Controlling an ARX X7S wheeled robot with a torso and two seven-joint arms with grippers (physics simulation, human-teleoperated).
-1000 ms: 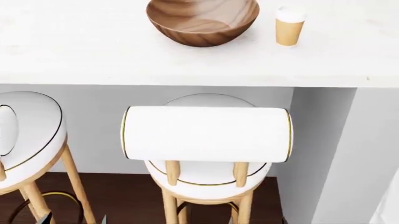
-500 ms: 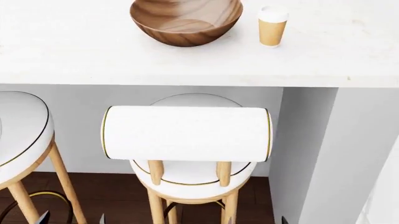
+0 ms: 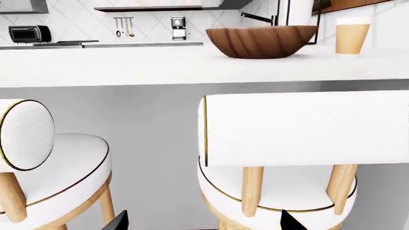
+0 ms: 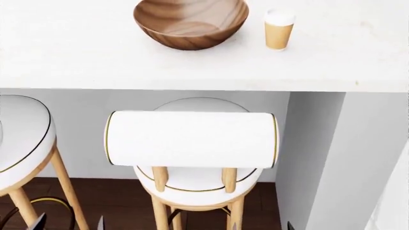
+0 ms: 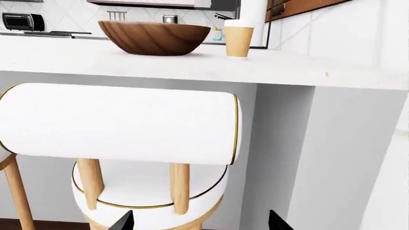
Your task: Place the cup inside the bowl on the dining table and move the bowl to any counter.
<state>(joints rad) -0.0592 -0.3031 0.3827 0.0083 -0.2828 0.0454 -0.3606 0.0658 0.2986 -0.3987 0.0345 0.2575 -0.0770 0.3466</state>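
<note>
With the view settling after its sideways slide, the left gripper [image 4: 69,224] is hanging spread below the dining table [image 4: 76,62]; the bowl [image 4: 190,23] is sitting upright on that table; the cup [image 4: 279,29] is standing just beside the bowl; the right gripper [image 4: 261,226] is hanging spread, ready to rise.

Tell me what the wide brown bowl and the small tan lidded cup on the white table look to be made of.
The wide brown bowl looks like turned wood with a glossy finish: dark and light grain streaks, with a sheen inside. The small tan lidded cup looks like matte paper or card with a smooth white lid, probably plastic. Being a render, both are judged by surface look only.
</note>
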